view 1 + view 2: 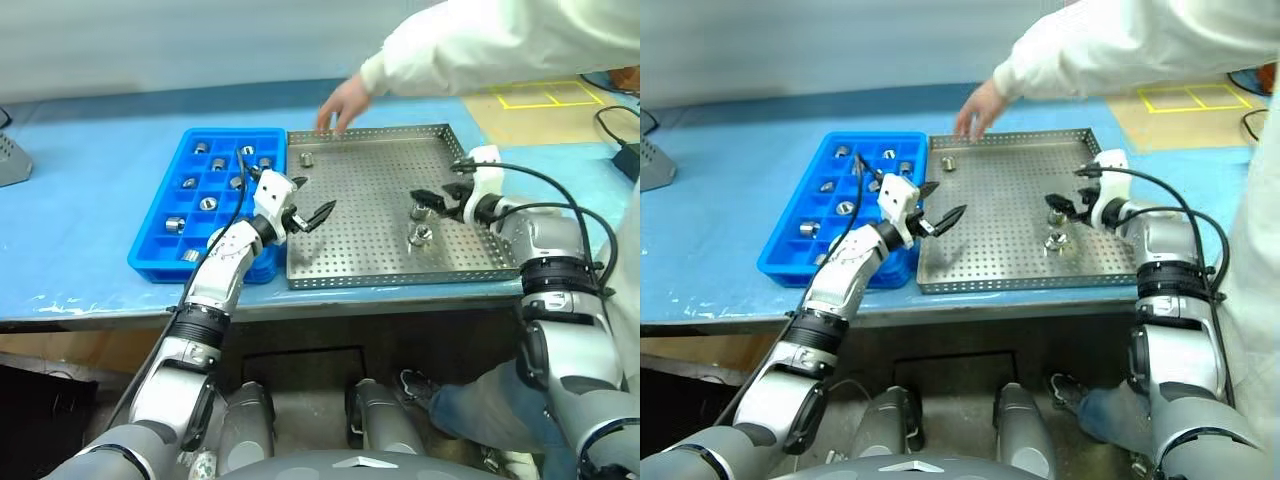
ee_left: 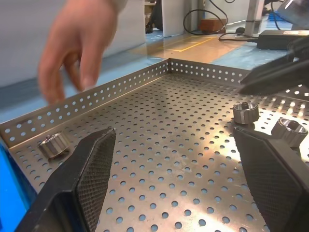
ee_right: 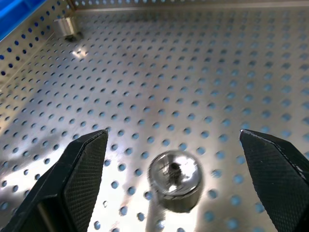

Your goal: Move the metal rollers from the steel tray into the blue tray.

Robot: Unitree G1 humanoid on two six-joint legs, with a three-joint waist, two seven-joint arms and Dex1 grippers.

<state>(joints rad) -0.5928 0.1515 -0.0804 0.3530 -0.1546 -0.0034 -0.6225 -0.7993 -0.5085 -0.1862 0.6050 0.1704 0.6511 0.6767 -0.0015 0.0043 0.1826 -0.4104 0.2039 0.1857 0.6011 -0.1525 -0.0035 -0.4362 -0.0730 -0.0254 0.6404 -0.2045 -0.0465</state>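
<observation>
Table (image 1: 90,170), blue-topped, spans the frame. Steel tray (image 1: 370,200) sits centre; blue tray (image 1: 160,250) touches its left rim, several metal rollers (image 1: 208,203) in its cells. Person's hand (image 1: 340,105) hovers at the steel tray's upper left corner. Left gripper (image 1: 308,213), jaws open and empty, hangs over the tray's left side. Right gripper (image 1: 432,199), jaws wide, empty, above two rollers (image 1: 420,235) right of centre. One roller (image 1: 307,159) lies upper left.
</observation>
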